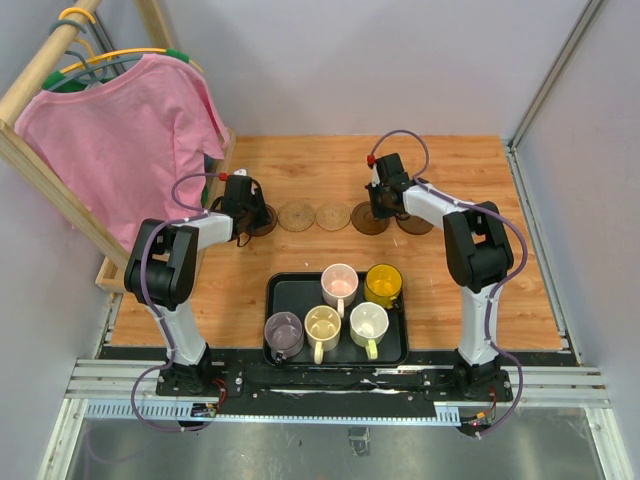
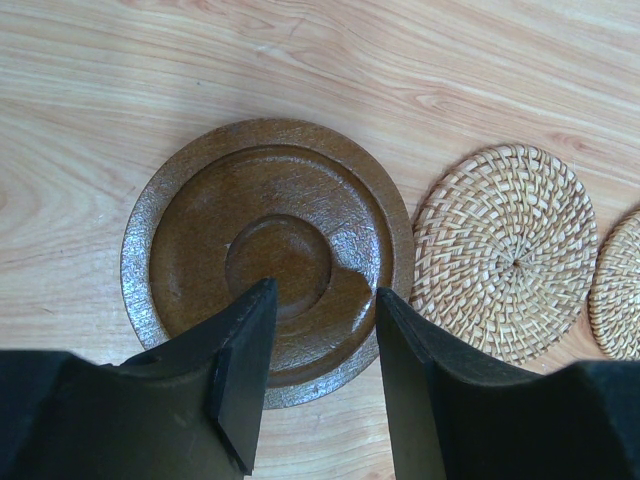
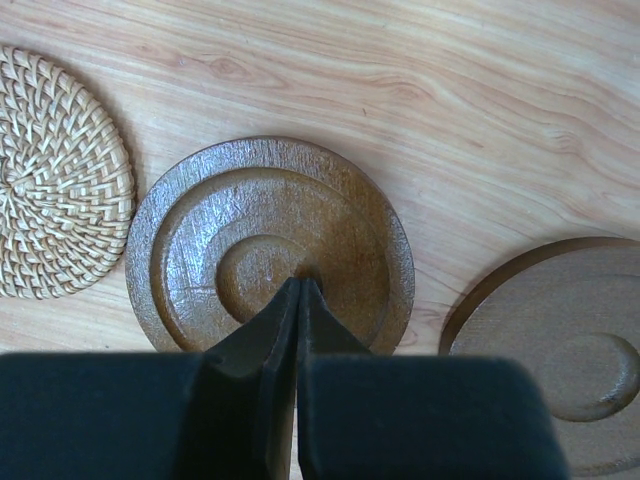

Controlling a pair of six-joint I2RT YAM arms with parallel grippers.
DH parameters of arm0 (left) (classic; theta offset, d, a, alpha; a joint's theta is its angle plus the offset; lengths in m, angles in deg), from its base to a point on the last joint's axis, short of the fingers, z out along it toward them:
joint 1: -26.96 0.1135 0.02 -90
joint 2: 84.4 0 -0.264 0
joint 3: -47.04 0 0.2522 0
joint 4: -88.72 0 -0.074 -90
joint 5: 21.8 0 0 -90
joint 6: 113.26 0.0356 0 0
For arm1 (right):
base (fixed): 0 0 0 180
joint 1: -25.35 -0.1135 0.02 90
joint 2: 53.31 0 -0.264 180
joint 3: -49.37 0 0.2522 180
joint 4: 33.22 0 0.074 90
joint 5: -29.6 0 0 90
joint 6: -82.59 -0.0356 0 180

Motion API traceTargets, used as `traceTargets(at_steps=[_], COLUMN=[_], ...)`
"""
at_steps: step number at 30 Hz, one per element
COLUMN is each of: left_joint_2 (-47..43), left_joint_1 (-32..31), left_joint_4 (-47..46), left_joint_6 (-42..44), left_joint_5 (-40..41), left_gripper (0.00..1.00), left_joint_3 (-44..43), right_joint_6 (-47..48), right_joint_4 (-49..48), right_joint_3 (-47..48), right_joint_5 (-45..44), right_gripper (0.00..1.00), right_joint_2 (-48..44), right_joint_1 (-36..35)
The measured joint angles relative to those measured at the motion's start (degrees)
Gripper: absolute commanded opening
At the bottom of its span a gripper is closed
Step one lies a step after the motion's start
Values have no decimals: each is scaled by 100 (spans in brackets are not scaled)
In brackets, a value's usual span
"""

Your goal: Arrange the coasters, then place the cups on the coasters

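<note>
Five coasters lie in a row across the wooden table. A dark brown coaster [image 1: 260, 224] [image 2: 268, 255] is at the left end, and my left gripper [image 1: 243, 207] [image 2: 322, 300] hangs over its near half, open with nothing between the fingers. Two tan woven coasters [image 1: 296, 217] [image 1: 333, 216] [image 2: 503, 250] follow. Over the centre of the following dark coaster [image 1: 371, 222] [image 3: 270, 245] my right gripper [image 1: 381, 195] [image 3: 300, 284] is shut, holding nothing. The last dark coaster [image 1: 416, 223] [image 3: 560, 350] lies at the right end. The pink [image 1: 339, 283], amber [image 1: 383, 284], purple [image 1: 283, 333], cream-yellow [image 1: 323, 326] and whitish [image 1: 368, 323] cups stand on the tray.
The black rectangular tray [image 1: 290, 295] sits near the front edge between the arm bases. A wooden rack with a pink shirt [image 1: 130, 130] on a hanger leans at the back left. Grey walls close in the table at the back and right.
</note>
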Motion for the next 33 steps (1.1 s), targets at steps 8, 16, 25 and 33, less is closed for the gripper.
traceTargets(at_steps=[8,16,25,33], left_joint_2=[0,0,0,0], left_joint_1=[0,0,0,0], left_joint_4=[0,0,2,7], left_joint_6=[0,0,0,-2], left_joint_5=[0,0,0,-22], left_gripper=[49,49,49,49], left_joint_3=[0,0,-2,-2], right_joint_6=[0,9,144,190], right_joint_4=[2,4,-4,-52], right_joint_3=[2,2,2,2], right_joint_5=[-44,66,404,439], right_gripper=[1,2,5,6], right_joint_2=[-2,-7,-184,-575], right_joint_1=[63,76,74,74])
